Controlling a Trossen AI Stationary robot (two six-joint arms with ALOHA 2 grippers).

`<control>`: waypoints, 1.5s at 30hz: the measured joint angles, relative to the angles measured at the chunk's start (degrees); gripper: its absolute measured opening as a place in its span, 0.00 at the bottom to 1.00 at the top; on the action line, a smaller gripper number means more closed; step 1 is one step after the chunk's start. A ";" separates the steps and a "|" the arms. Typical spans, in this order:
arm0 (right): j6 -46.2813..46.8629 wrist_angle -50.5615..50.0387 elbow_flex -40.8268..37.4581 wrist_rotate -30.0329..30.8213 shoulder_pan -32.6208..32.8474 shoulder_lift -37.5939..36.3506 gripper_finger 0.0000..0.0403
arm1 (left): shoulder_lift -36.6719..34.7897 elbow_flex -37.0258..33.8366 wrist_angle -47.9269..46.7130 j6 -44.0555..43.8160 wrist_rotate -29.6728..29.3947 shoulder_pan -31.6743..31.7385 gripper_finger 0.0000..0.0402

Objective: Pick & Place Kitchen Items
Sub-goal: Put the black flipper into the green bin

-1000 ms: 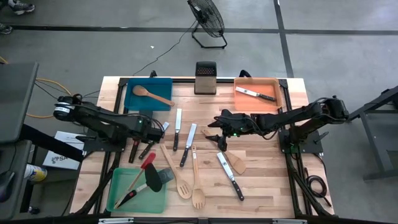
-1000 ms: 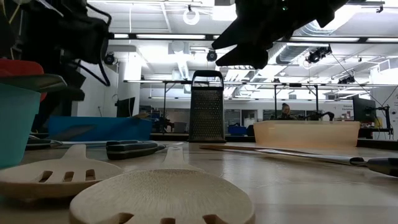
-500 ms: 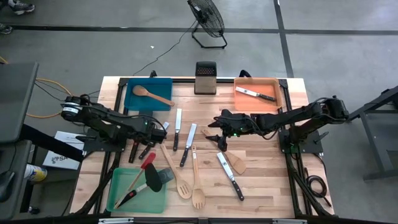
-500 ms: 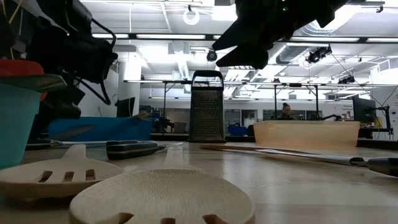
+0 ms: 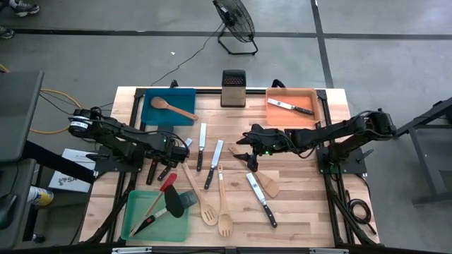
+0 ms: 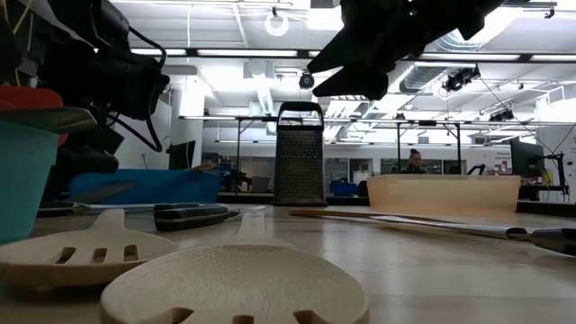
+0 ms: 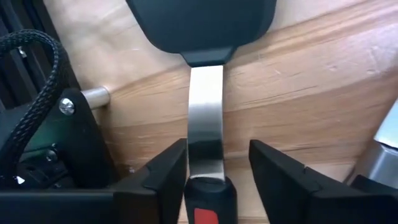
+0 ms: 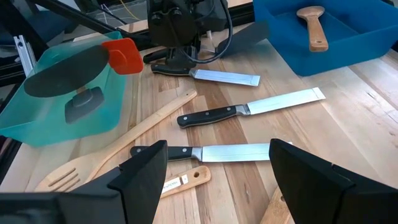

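Left gripper [image 7: 217,171] straddles a black spatula [image 7: 205,93]; right gripper [image 8: 217,180] waits, spread wide.

Left of centre in the high view, the left gripper [image 5: 176,146] sits low over the table [image 5: 304,204], and its wrist view shows the spatula's steel neck running between the two fingers [image 7: 161,171], a gap showing only on the right side, so nothing is clamped yet. The right gripper [image 5: 244,144] hovers mid-frame above the loose knives [image 8: 249,110], holding nothing. Other utensils already lie in the green tray [image 5: 134,227] lower left, the blue tray [image 5: 148,113] and the orange tray [image 5: 314,113] up top. The risk here: the neck is thin and slick, so a bite there may let the spatula swing or slip. It also sits closer to one finger, which could nudge it sideways into the neighbouring knife handles [image 5: 157,171].
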 joint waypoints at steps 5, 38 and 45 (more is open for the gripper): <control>0.02 -0.01 0.00 0.00 0.00 0.00 0.68 | 0.10 -0.13 -0.21 -0.07 -0.43 0.00 0.26; 0.24 0.03 0.00 0.16 0.00 0.00 0.68 | -0.12 10.01 -11.64 6.84 -9.45 -0.13 0.00; 0.26 0.03 0.00 0.15 0.07 0.00 0.68 | -0.16 11.87 -12.47 9.62 -8.92 -0.13 0.00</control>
